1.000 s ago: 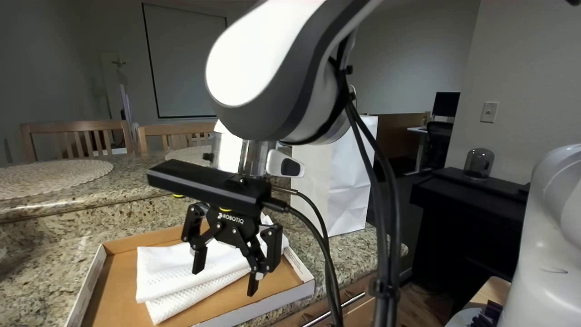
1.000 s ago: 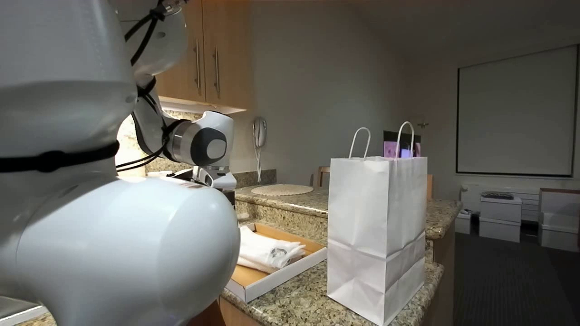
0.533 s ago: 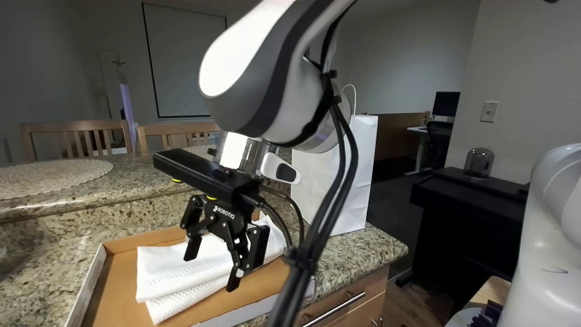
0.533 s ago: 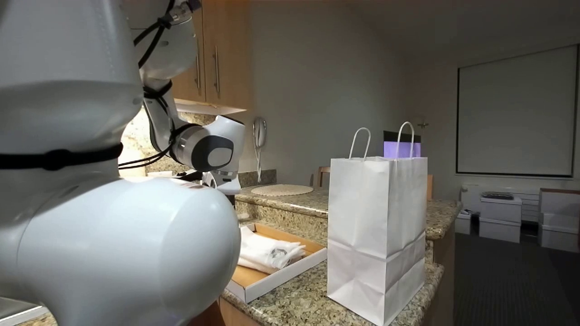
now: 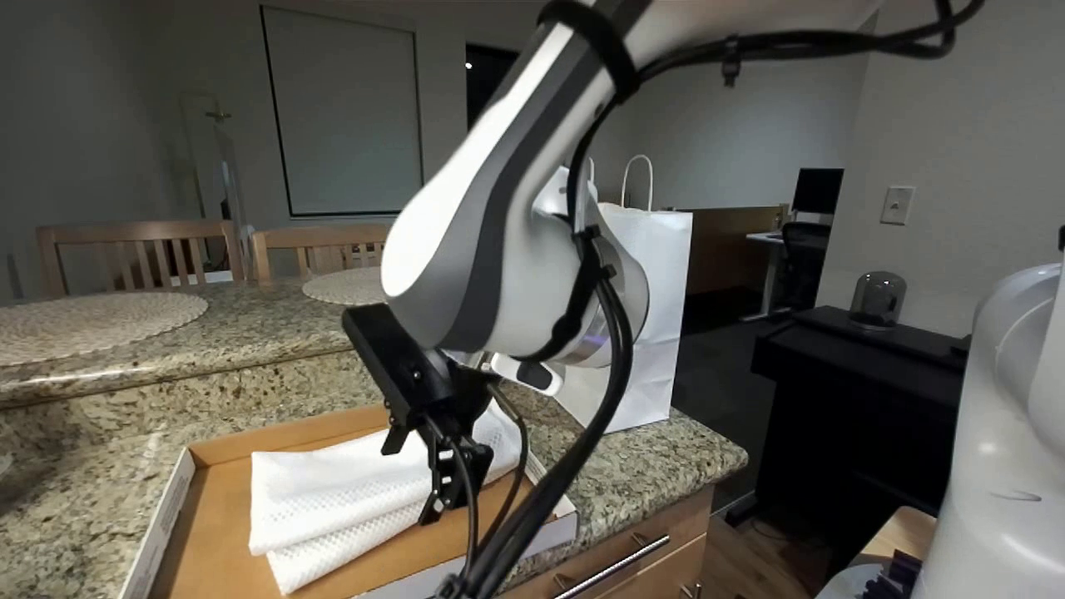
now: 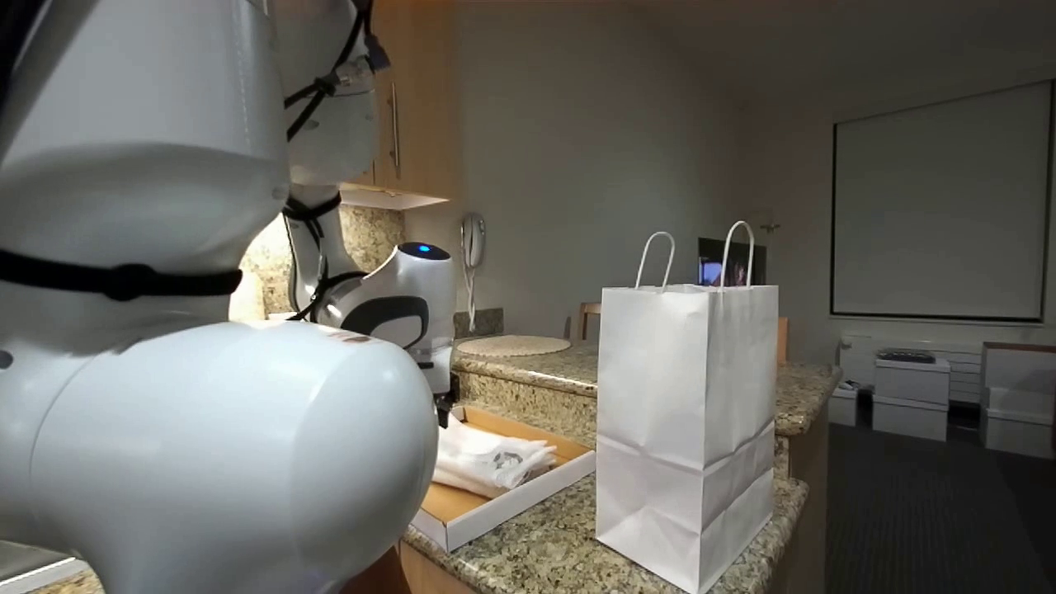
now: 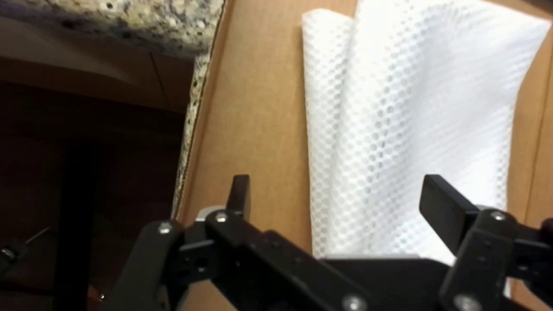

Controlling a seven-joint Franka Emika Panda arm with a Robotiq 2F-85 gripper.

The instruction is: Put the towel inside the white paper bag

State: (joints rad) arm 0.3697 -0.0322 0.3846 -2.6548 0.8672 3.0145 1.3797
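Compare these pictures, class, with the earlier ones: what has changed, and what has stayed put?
The pincer has turned above the cardboard tray, and the arm's white wrist has shifted rightward and lower in an exterior view. Nothing was taken hold of or let go: the pincer stays open. The towel, the tray and the white paper bag are where they were.

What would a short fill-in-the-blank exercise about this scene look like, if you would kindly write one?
The folded towel lying in the shallow box is coloured ____.
In the wrist view, the gripper is not shut but ____.
Not tipped over, the paper bag stands ____.

Missing words: white; open; upright.
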